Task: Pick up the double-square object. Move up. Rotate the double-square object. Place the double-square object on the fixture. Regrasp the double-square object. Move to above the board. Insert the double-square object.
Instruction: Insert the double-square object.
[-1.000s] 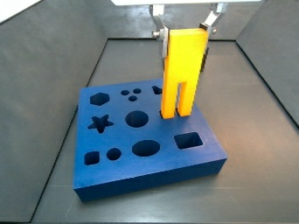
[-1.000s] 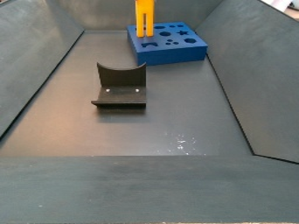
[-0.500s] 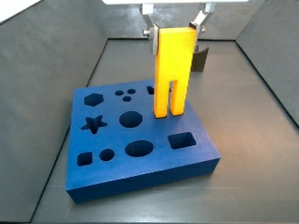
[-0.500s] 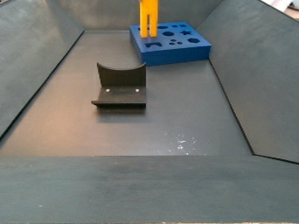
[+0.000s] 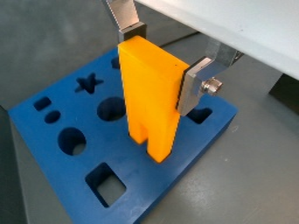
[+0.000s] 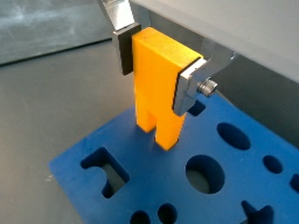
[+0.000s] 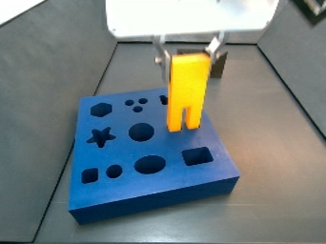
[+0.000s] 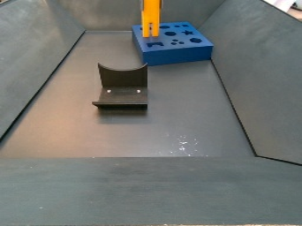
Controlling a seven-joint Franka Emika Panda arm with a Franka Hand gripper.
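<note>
My gripper (image 7: 189, 55) is shut on the top of the double-square object (image 7: 188, 91), a yellow-orange block hanging upright with its two prongs pointing down. Its prongs are partly sunk into the blue board (image 7: 121, 157), in the board's right part. Both wrist views show the silver fingers (image 5: 195, 85) clamping the block's (image 5: 152, 96) sides, prongs partly in the board (image 5: 65, 166). It also shows in the wrist view (image 6: 163, 87) partly in the board (image 6: 222, 197). In a side view the block (image 8: 150, 18) stands partly in the board (image 8: 177, 46) at the far end. The dark fixture (image 8: 119, 86) stands empty mid-floor.
The board carries star, hexagon, round, square and oval holes; a square hole (image 7: 201, 154) lies near the prongs. Dark sloping bin walls (image 8: 35, 79) enclose the floor on all sides. The fixture also shows behind the gripper (image 7: 219, 65).
The block and gripper have lowered toward the board and shifted slightly; the gripper's white body now shows at the top of the side view. The grip is unchanged.
</note>
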